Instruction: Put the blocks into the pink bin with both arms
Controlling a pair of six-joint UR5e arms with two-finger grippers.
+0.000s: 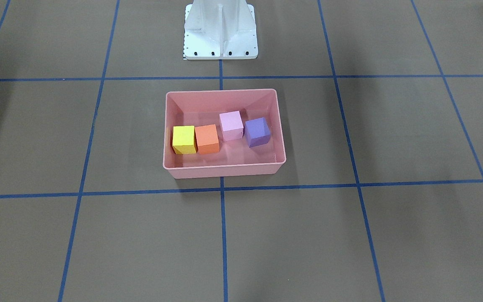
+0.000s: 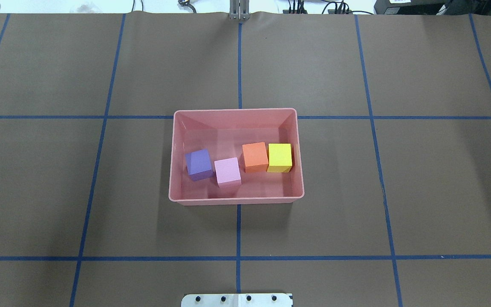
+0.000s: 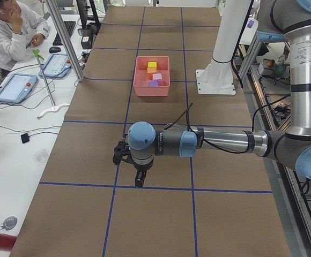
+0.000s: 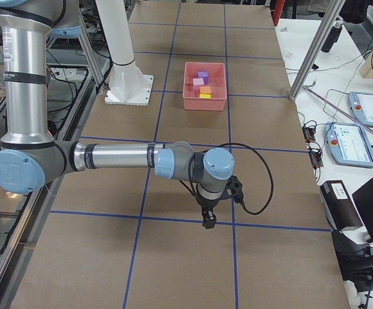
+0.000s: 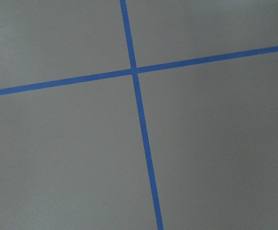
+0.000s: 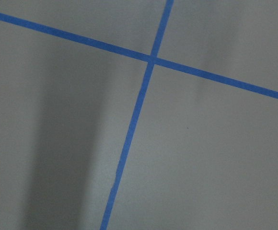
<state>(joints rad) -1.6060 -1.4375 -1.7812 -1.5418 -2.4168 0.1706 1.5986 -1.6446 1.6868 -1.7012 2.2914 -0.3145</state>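
Pink bin (image 1: 221,171) sits mid-table, just in front of the white base (image 1: 220,37), with all four blocks on its floor. Yellow block (image 1: 184,139) touches orange block (image 1: 207,139) toward the robot's right; lilac block (image 1: 231,125) and purple block (image 1: 258,132) sit just beside each other toward its left, both a little askew. You see no block on the table (image 1: 350,235) outside the bin. Judged from that, the placing is done and this is the task's end; the next move calls for no pick, only a count of four if you want certainty. Left gripper (image 3: 139,182) and right gripper (image 4: 209,222) hang high over tape (image 5: 142,124) lines, well apart from the bin, toward opposite table ends. They show only in the side views, so you cannot tell whether the jaws stand apart or together. Wrist views give paper and tape only. You see nothing standing between arms and bin. An operator (image 3: 8,27) sits at the side bench by the pendants (image 3: 16,87).
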